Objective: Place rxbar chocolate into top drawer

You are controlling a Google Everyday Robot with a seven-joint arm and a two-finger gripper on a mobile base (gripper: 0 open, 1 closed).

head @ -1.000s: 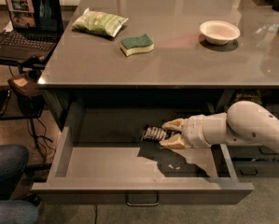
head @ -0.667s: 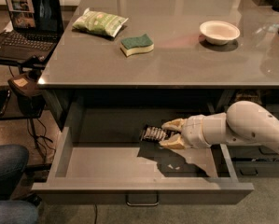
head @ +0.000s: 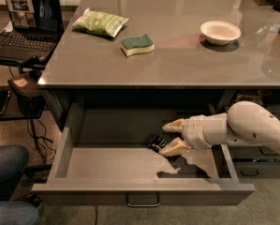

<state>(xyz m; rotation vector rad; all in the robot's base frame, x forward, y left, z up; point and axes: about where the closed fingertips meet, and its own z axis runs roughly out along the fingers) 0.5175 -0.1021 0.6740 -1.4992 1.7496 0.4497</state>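
The arm reaches from the right, low into the open top drawer, gripper spread wide and clamping nothing, chocolate bar lying inside by its lower finger

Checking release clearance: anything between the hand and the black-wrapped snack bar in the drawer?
Nothing. The camera view shows the small black-wrapped snack bar lying right against the open hand, inside the wide grey top drawer.

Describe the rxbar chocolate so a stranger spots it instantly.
Under the grey table, the top drawer is open. At its right, the gripper reaches in; by its lower finger lies the rxbar chocolate, small, flat, black, unlike the tabletop's green sponge.
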